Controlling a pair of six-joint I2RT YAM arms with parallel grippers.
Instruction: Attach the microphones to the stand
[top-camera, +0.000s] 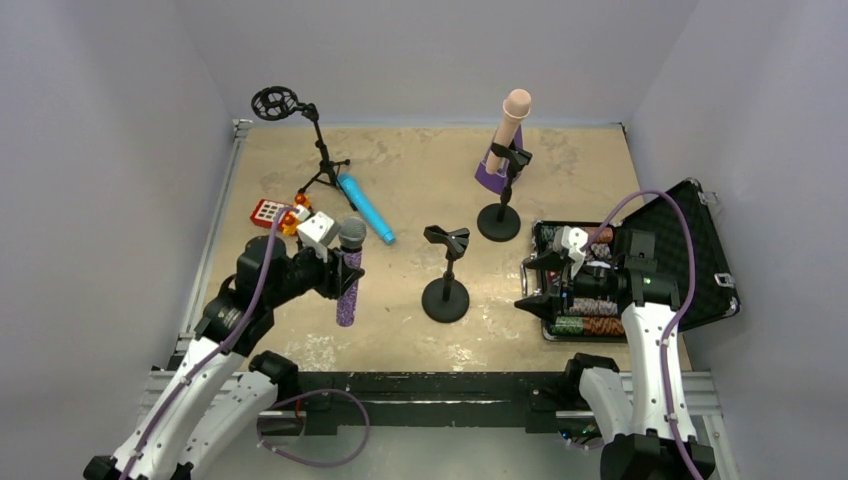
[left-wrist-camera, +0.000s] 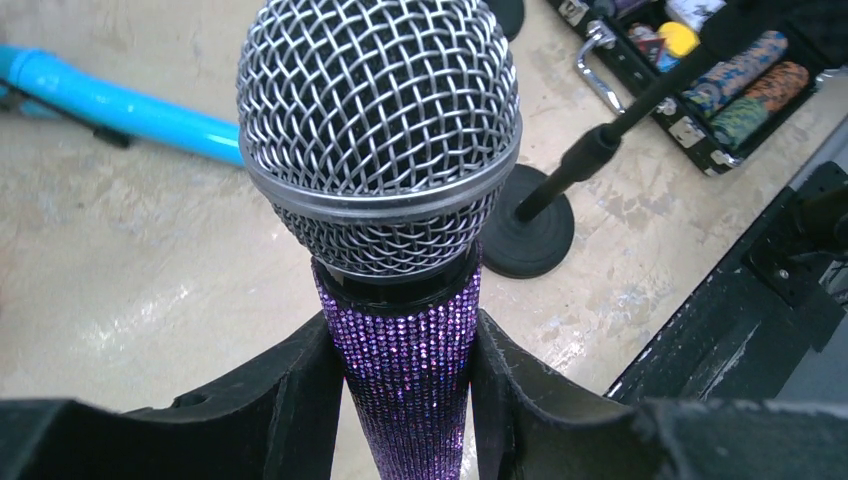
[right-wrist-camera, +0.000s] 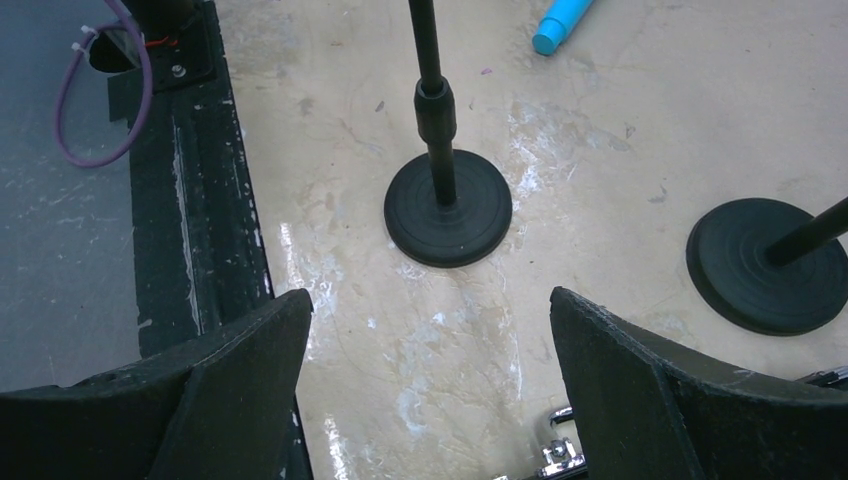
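The glittery purple microphone with the grey mesh head (top-camera: 349, 265) is held upright at the near left of the beige mottled surface (top-camera: 420, 165), pinched at its handle by the left pincer (top-camera: 338, 280). In the left wrist view the grip is made plain: the black fingers (left-wrist-camera: 290, 400) are pressed against both sides of the sparkling handle, just below the mesh. The right pincer (right-wrist-camera: 430, 335) is shown spread wide and empty in its own wrist view, near the black round-based stand (right-wrist-camera: 446, 205). That stand's forked clip is seen only from above (it is cut off in the right wrist view). The pale pink microphone (top-camera: 510, 122) is likewise seen only from above, tilted in a purple holder behind the farther round-based stand (top-camera: 499, 220). The sky-blue microphone (top-camera: 366, 208) lies flat on the surface beside a black tripod stand (top-camera: 321, 150). An open black case of striped chips (top-camera: 705, 225) sits at the right. Markings on a small red keypad (top-camera: 268, 212) appear too small to be read.
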